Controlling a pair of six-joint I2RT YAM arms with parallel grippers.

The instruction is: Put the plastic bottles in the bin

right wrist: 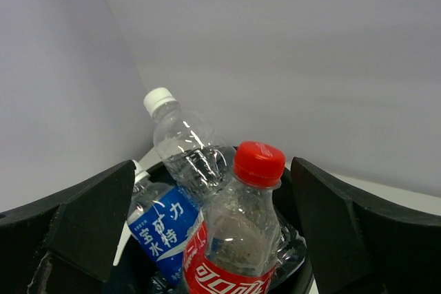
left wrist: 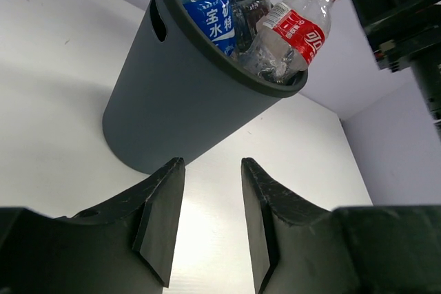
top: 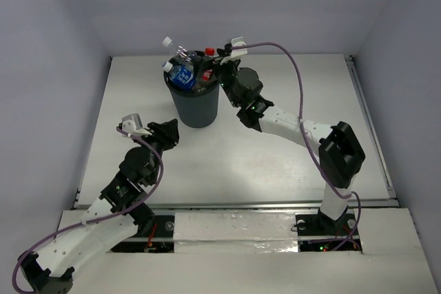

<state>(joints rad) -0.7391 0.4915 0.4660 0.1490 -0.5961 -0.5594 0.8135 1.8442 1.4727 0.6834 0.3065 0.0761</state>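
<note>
The black bin (top: 195, 105) stands upright at the back middle of the table, with several plastic bottles sticking out of its top. A blue-labelled bottle (top: 182, 74) and a red-labelled, red-capped bottle (top: 207, 72) lean inside it. My right gripper (top: 220, 60) hovers open over the bin's right rim. In the right wrist view its jaws (right wrist: 212, 163) stand wide apart on either side of the red-capped bottle (right wrist: 241, 239), without touching it; a plain clear bottle (right wrist: 186, 146) and the blue-labelled one (right wrist: 162, 228) sit behind. My left gripper (top: 170, 131) is open and empty near the bin's base (left wrist: 172, 94). No orange-filled bottle shows.
White walls close the table at the back and sides. The right arm's cable arcs above the table behind the right arm. In the left wrist view the right arm's dark body (left wrist: 406, 25) shows beside the bin's right rim.
</note>
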